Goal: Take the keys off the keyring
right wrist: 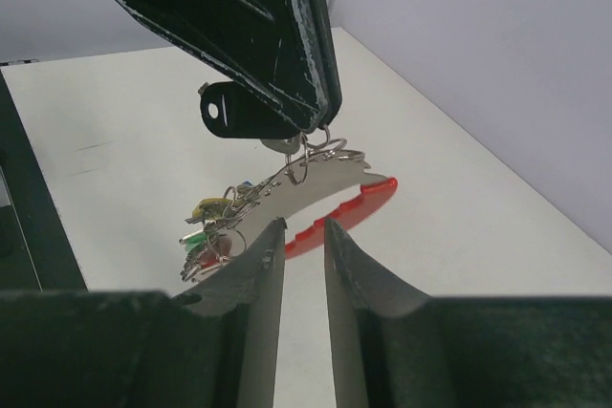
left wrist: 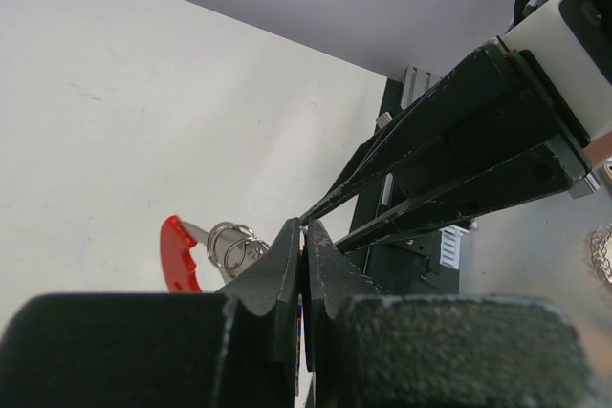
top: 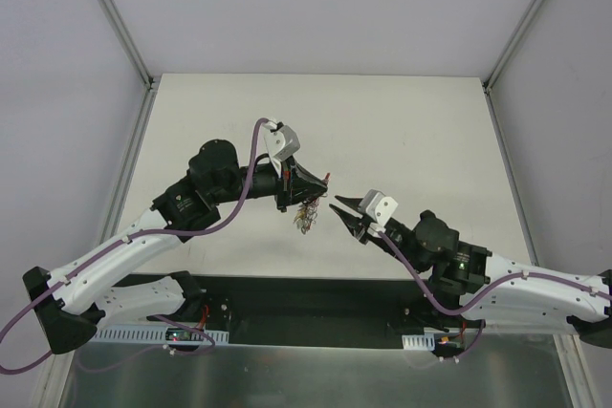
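Hanging from the tips of the left fingers [right wrist: 258, 35], the keys [right wrist: 225, 222] form one bunch that appears to sit off the counter [top: 402, 121].

Left fingers: closed tight, no gap between the tips in the left wrist view. They clamp the top of the bunch, where thin wire loops of the keyring [right wrist: 308, 155] emerge directly beneath them. A black-headed key [right wrist: 234, 112] lies against the underside of these fingers. Whether the clamp bears on the ring itself or on a key blade cannot be told.

Bunch: yellow and green heads are clustered at its lower end, with a trace of blue above them. A red-headed key [right wrist: 344, 212] juts out to one side, beneath a long silvery blade. All keys seen are still joined to the ring. From the left wrist view the ring shows as a small coil just beside the red head.

Right fingers [right wrist: 253, 274]: parted, with a clear gap between them and nothing held in it. The red key and bare counter show through the gap. In the top view their tips point at the bunch from the right, just beside it. Contact with the bunch cannot be confirmed.
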